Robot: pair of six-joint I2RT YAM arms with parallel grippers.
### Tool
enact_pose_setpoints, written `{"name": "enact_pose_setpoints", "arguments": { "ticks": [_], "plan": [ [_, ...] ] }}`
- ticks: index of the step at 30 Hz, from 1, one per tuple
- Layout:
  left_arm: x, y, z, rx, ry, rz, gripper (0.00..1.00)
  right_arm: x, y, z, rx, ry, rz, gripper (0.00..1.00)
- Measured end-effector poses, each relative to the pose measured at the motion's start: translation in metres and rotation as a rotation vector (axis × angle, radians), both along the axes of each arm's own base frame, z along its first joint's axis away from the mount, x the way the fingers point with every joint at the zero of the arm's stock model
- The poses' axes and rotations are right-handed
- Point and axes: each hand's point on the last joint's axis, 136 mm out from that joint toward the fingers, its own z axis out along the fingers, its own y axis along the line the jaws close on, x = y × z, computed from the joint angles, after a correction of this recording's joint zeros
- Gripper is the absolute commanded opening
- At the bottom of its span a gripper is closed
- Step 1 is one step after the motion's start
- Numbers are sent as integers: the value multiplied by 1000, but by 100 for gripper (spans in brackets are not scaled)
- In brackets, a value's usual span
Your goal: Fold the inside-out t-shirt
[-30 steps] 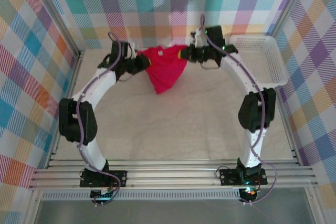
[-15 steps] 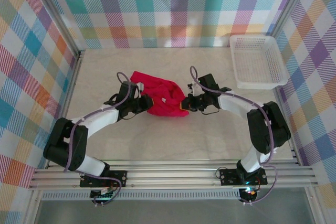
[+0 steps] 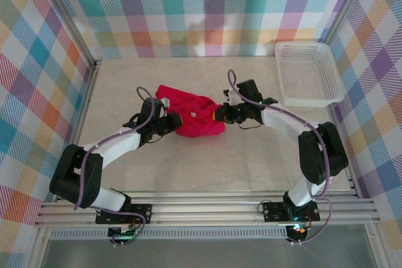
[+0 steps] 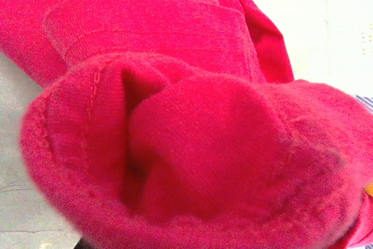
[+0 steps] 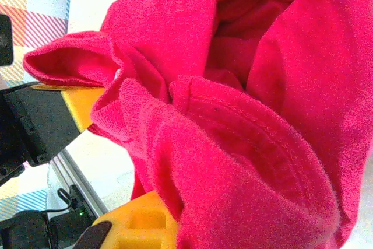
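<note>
You are handling the inside-out t-shirt (image 3: 196,116), which is lying bunched on the table (image 3: 188,167) between the arms, well apart from the basket (image 3: 308,73). The left gripper (image 3: 173,123) and the right gripper (image 3: 218,116) are each pinching cloth at opposite sides, jaws pressed together. It is looking light, limp and soft, so you are probably best gripping along a stitched hem (image 5: 250,138), where the loose folds are sagging least.
</note>
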Motion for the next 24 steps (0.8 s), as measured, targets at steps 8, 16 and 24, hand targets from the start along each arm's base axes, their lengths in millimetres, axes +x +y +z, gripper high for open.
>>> {"name": "enact_pose_setpoints", "arguments": {
  "ticks": [8,16,24],
  "plan": [
    [-20,-5,-14,30,12,-21,0,-22,-11,-37,-40,79,-3,0],
    [-61,-24,-43,101,11,-91,0,-55,-23,-69,-64,154,-7,0],
    [-82,-13,-49,128,5,-80,0,-74,-29,-64,-62,158,-3,0]
  ]
}}
